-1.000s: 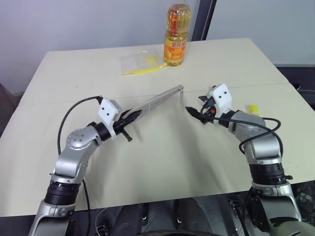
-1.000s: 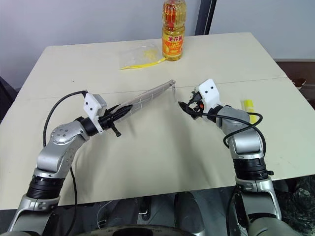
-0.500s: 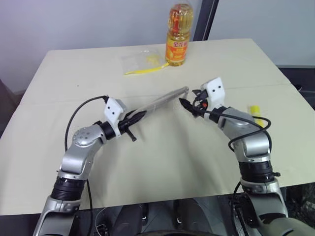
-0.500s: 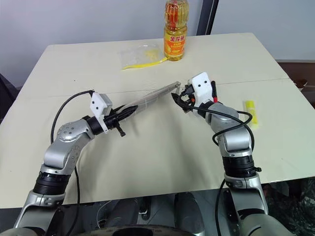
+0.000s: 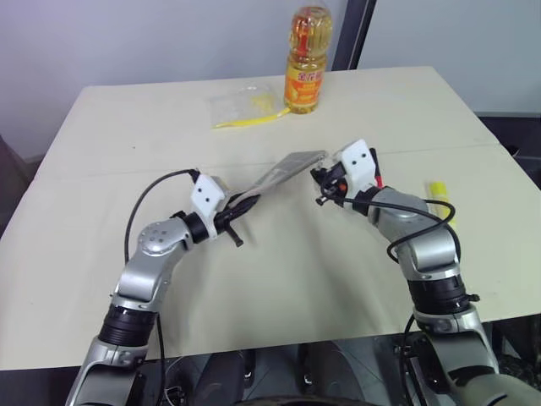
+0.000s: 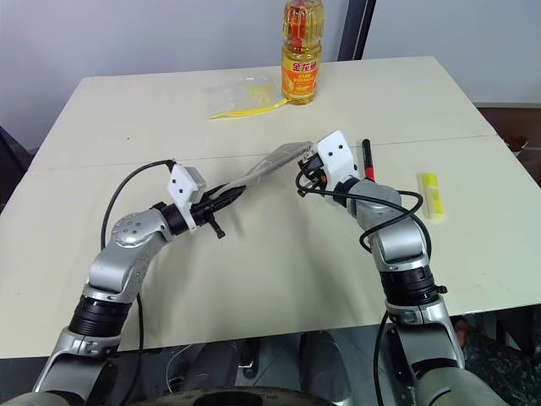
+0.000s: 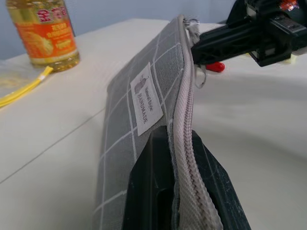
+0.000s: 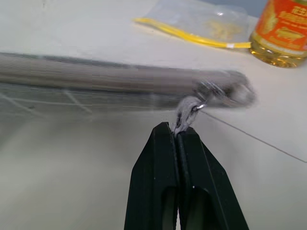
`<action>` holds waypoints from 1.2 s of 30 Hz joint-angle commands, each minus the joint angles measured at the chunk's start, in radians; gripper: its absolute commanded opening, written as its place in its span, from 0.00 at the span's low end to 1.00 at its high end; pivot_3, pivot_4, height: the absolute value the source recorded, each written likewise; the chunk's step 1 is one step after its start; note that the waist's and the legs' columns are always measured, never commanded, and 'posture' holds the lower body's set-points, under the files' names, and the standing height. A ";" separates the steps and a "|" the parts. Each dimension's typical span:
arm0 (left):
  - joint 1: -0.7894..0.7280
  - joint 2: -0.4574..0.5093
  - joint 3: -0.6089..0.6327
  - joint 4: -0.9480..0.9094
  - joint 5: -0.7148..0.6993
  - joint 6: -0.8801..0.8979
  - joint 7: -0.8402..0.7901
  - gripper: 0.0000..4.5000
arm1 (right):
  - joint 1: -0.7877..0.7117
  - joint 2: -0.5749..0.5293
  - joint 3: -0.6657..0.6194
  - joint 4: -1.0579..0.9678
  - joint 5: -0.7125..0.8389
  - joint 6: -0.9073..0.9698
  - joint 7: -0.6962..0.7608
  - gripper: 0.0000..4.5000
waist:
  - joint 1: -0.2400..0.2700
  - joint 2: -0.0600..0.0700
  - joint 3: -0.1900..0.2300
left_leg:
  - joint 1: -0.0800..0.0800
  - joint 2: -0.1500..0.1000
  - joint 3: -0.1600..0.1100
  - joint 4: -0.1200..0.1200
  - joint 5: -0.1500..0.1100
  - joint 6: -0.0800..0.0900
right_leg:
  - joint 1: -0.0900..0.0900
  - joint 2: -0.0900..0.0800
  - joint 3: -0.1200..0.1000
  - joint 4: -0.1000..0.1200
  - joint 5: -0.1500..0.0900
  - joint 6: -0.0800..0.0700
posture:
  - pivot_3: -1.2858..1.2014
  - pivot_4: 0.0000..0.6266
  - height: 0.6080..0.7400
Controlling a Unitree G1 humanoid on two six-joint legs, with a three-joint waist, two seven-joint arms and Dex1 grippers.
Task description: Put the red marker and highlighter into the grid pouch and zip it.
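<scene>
The grid pouch [image 5: 287, 167] hangs above the table, grey with white lines and a white label [image 7: 145, 98]. My left gripper [image 5: 247, 201] is shut on its near end, clamping the zipper edge [image 7: 184, 120]. At the far end my right gripper [image 8: 176, 128] is shut on the grey zipper pull [image 8: 186, 106]; it also shows in the right eye view [image 6: 303, 174]. The red marker [image 6: 366, 159] lies on the table just behind my right wrist. The yellow highlighter [image 6: 430, 193] lies further right, near the table's right side.
An oil bottle [image 5: 305, 59] stands at the back of the beige table [image 5: 127, 127]. A clear plastic bag [image 5: 241, 106] with yellow contents lies to its left. Black cables loop off both wrists.
My right gripper moved left to the pouch's far end and shut on the zipper pull. My left gripper shifted slightly right, still holding the pouch.
</scene>
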 commanded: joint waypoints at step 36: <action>-0.255 -0.241 -0.137 0.358 0.258 -0.177 0.147 0.00 | 0.059 -0.279 0.155 -0.467 0.027 0.183 0.294 0.42 | 0.022 -0.004 0.002 | -0.005 0.000 -0.002 0.002 0.000 0.000 | -0.002 0.000 -0.003 -0.001 0.000 0.001 | 0.52 0.24 1.00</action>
